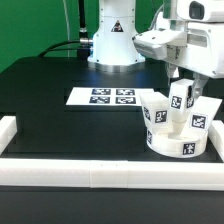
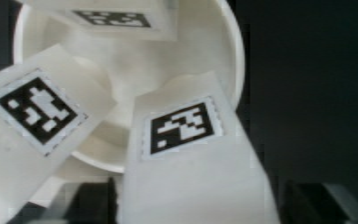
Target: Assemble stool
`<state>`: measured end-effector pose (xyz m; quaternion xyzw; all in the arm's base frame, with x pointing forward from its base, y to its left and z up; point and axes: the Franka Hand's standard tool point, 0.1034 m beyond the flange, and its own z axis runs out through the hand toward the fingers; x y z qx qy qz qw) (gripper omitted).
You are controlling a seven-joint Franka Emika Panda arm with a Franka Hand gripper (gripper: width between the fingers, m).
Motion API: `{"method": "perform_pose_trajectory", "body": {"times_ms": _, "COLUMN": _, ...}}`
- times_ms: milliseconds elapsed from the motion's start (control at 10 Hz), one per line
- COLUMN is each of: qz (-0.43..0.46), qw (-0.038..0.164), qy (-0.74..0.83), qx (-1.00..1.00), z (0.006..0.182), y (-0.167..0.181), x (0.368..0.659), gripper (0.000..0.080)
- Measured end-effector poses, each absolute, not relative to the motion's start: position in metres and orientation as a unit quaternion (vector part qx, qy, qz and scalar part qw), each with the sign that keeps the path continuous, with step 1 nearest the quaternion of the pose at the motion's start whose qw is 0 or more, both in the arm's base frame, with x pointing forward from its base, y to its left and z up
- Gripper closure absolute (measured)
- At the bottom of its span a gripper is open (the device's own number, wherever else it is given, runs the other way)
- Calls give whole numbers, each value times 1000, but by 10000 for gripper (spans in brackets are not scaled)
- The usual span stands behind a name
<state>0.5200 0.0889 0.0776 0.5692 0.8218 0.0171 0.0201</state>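
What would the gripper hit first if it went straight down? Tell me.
Probably the leg beneath the gripper, which stands on the round seat; whether the fingers already touch it is unclear.

A black table top carries the marker board, a flat white sheet with four black tags lying near its middle, while long white border rails edge its near side and corners, and a green backdrop stands behind.

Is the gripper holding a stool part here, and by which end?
Not yet; the gripper is closing around a leg's upper end above the seat; finger contact isn't clearly visible.
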Motion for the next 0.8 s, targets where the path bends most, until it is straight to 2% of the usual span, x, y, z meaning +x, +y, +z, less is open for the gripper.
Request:
{"method": "perform_pose_trajectory", "body": {"times_ms": 100, "qz": 17, "qw": 20, "qy": 822, "qx": 570, "z": 77, "y": 89, "x": 520, "gripper": 412}}
{"method": "perform_pose_trajectory", "body": {"times_ms": 200, "qz": 17, "qw": 20, "qy": 821, "qx": 570, "z": 77, "y": 89, "x": 520, "gripper": 461}}
{"method": "perform_pose_trajectory", "body": {"times_ms": 800, "qz": 19, "qw": 17, "qy": 762, "qx": 648, "z": 77, "y": 88, "x": 520, "gripper": 459}}
